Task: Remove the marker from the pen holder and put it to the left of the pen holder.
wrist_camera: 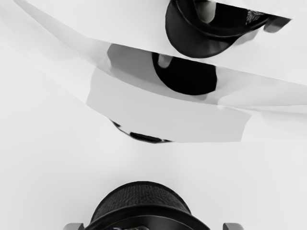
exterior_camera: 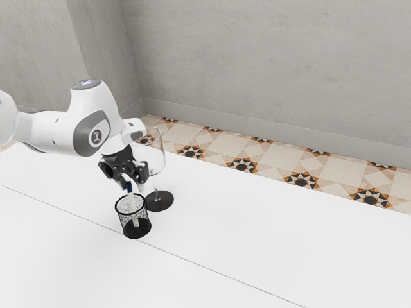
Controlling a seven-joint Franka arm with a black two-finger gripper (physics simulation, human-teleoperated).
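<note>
In the exterior view my gripper [exterior_camera: 133,185] points down over the black mesh pen holder [exterior_camera: 135,229], its fingers apart on either side of the marker's top. The marker [exterior_camera: 132,204] stands inside the holder, its dark blue end up and its pale body reaching down to the bottom. The wrist view has the pen holder [wrist_camera: 144,197] at its lower edge, between the widely spaced tips of my open gripper [wrist_camera: 154,226]. A small blue bit of the marker [wrist_camera: 116,228] peeks out there; the rest is cut off.
A large clear wine glass [exterior_camera: 154,172] with a dark round base [exterior_camera: 159,201] stands right beside the pen holder, close to my hand. Its transparent bowl [wrist_camera: 168,115] stretches across the wrist view. The white table [exterior_camera: 270,237] extends toward the exterior view's right.
</note>
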